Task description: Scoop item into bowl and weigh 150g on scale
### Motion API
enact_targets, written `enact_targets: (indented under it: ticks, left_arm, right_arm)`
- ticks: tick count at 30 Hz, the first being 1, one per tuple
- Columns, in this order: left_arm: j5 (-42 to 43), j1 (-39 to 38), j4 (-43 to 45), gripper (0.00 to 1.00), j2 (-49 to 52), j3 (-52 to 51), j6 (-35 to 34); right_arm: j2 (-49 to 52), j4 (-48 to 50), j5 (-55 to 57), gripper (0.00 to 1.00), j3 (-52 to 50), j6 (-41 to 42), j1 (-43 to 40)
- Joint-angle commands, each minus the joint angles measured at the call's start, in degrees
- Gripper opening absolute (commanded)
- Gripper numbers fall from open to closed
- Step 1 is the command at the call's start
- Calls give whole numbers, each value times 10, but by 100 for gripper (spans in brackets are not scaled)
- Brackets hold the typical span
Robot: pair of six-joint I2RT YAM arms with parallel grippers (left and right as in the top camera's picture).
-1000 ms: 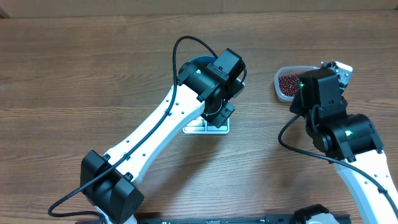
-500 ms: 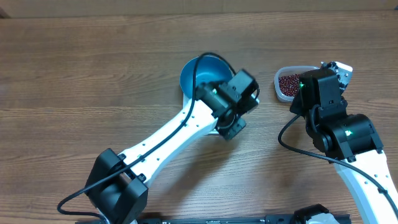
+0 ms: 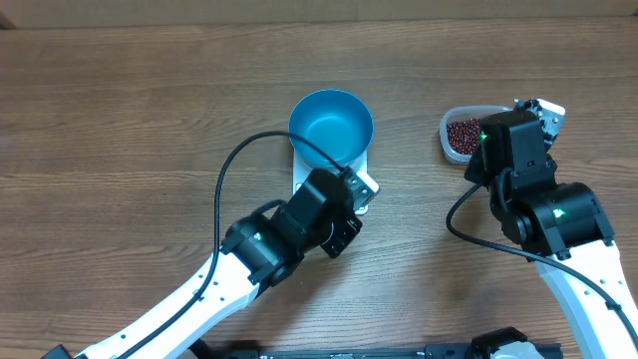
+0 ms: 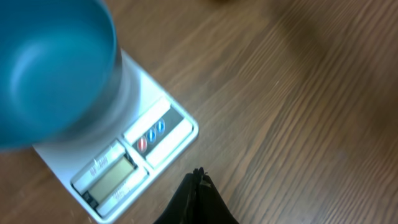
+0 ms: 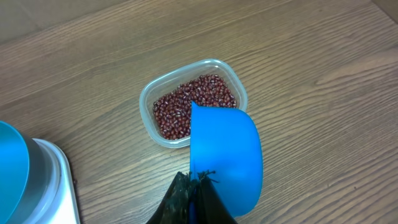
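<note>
- Right gripper [image 5: 191, 185]: jaws closed tight on the handle of the bright blue scoop [image 5: 225, 155]. The scoop's cup points forward, away from the fingers.
- The scoop's front lip hangs over the near wall of the clear plastic tub [image 5: 147, 99]. We cannot tell whether it touches the rim or the contents, nor whether anything sits in the cup.
- Red beans [image 5: 186, 106]: all that we see lie in the tub, straight ahead of and below the right gripper, in line with the scoop's long axis.
- Left gripper [image 4: 198, 183]: fingers pressed together, nothing between them. It hovers over bare table [image 3: 120, 120] just off the front edge of the kitchen scale [image 4: 171, 134].
- Blue bowl [image 3: 331, 122]: upright on the scale platform, overhanging it, and it looks empty. The display and button strip are uncovered.
- Deciding relation: the right arm is the nearer one to the beans. The bowl lies well off to its left, so we judge that each load needs a forward dip and then a level sideways carry.
- Our judgement: filling has not begun.
</note>
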Motion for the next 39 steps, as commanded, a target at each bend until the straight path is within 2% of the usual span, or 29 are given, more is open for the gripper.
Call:
enact_targets:
  ticks: [1, 15, 20, 25, 39]
  left_arm:
    - [-18, 4, 40, 4, 9, -51, -33]
    - [-34, 7, 70, 4, 76, -42, -48]
    - [-81, 10, 94, 4, 86, -42, -47]
    - [-78, 19, 116, 4, 126, -41, -50]
    - [-87, 24, 135, 4, 129, -41, -51]
  right_arm:
    - [1, 3, 0, 4, 17, 6, -4]
    - [3, 5, -3, 4, 17, 6, -4]
    - [12, 5, -2, 4, 17, 6, -4]
    - [26, 7, -2, 4, 17, 7, -4]
    - [33, 11, -2, 4, 17, 6, -4]
